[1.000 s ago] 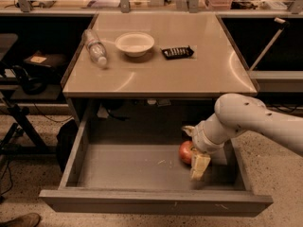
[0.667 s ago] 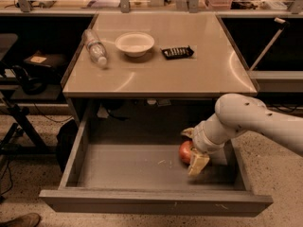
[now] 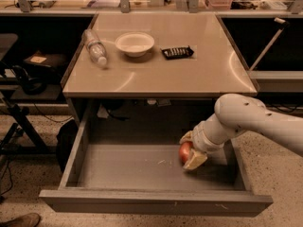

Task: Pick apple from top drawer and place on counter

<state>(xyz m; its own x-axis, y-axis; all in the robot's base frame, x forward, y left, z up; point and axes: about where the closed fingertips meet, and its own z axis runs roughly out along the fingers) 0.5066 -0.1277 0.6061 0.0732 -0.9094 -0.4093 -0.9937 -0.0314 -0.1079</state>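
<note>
Claw (image 3: pixel 188 152) nudged left, clasping apple (image 3: pixel 182 151) on top drawer (image 3: pixel 132 168) floor.

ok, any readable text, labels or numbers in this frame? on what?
None legible.
Bottle label, on the counter: too blurred to read.
Dark packet: pale marks, unreadable.
Gripper at the apple in the top drawer: no markings visible.

On the table (image 3: pixel 189 74) I count one bowl (image 3: pixel 135 43), one bottle (image 3: pixel 95 48) and one black packet (image 3: pixel 177 52). Below the table, one drawer (image 3: pixel 132 167) holds one apple (image 3: pixel 183 152), with my one end effector (image 3: pixel 189 150) at it.
</note>
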